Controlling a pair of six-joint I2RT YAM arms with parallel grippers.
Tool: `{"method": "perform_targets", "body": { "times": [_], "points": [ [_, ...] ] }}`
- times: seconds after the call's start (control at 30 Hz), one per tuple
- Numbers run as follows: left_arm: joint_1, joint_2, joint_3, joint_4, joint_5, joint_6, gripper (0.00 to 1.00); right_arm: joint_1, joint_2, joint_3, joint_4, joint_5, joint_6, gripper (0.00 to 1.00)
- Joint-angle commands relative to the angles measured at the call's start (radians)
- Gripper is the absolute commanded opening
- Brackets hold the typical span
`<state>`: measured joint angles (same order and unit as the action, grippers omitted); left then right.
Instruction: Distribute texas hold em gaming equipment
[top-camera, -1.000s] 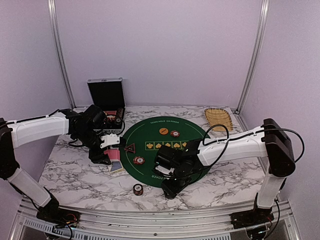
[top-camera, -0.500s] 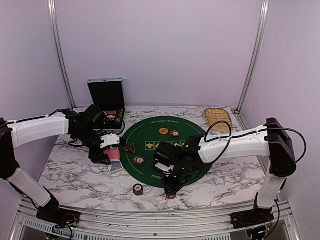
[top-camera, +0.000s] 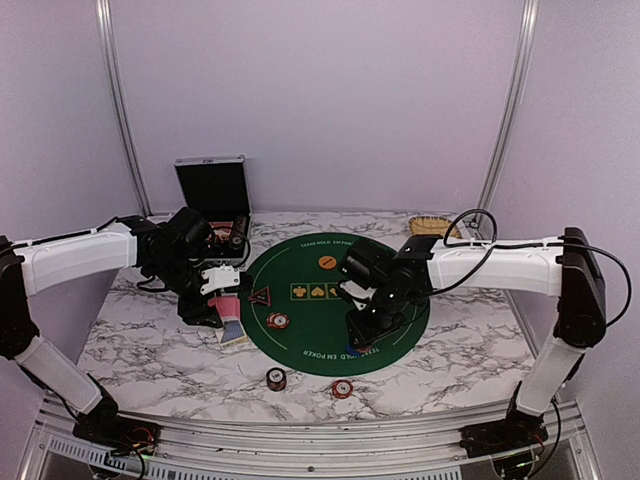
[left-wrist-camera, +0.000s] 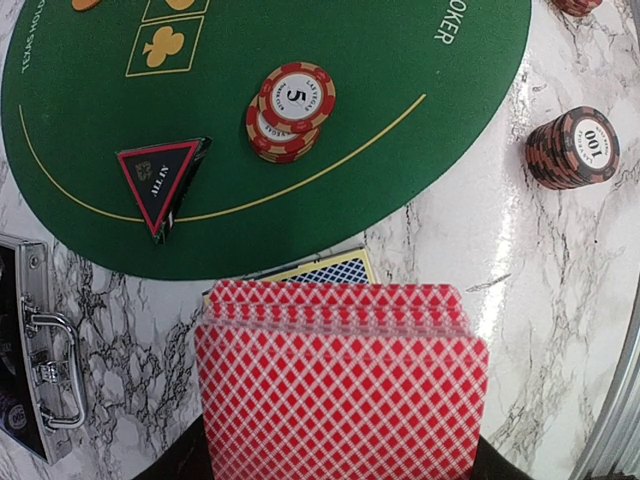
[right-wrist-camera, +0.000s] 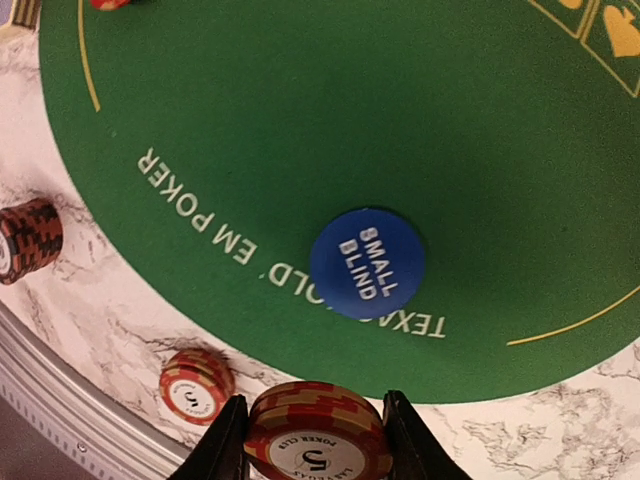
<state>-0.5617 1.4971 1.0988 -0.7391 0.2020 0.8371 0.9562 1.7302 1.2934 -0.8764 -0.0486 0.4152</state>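
My left gripper (top-camera: 212, 312) is shut on a fan of red-backed cards (left-wrist-camera: 340, 380) and holds it over the marble, left of the green mat (top-camera: 300, 275). A blue-backed card pack (left-wrist-camera: 330, 270) lies under it. A dark triangular marker (left-wrist-camera: 160, 180) and a red "5" chip stack (left-wrist-camera: 290, 108) sit on the mat's left. My right gripper (top-camera: 362, 328) is shut on a red "5" chip stack (right-wrist-camera: 318, 435) above the mat's near edge. A blue "small blind" button (right-wrist-camera: 366, 262) lies on the mat below it. An orange button (top-camera: 327, 262) lies at the far side.
A dark "100" chip stack (top-camera: 277, 378) and a red chip stack (top-camera: 342, 388) stand on the marble near the front edge. The open black case (top-camera: 212, 190) stands at the back left. The wicker basket (top-camera: 432, 224) sits at the back right, partly behind the right arm.
My right gripper has moved from the front edge back over the mat and up, now holding chips. A red chip stack now stands where it was. The left arm has not moved.
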Motion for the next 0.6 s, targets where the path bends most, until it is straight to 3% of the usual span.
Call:
{"method": "perform_targets", "body": {
  "times": [0.0, 0.27, 0.57],
  "points": [
    [0.006, -0.022, 0.029, -0.026, 0.023, -0.005, 0.00, -0.069, -0.018, -0.017, -0.003, 0.044, -0.014, 0.13],
    [0.006, -0.018, 0.031, -0.031, 0.025, -0.002, 0.00, -0.189, -0.003, -0.108, 0.070, 0.081, -0.033, 0.14],
    [0.006, -0.015, 0.033, -0.032, 0.027, -0.004, 0.00, -0.228, 0.040, -0.141, 0.153, 0.072, -0.042, 0.16]
  ]
}}
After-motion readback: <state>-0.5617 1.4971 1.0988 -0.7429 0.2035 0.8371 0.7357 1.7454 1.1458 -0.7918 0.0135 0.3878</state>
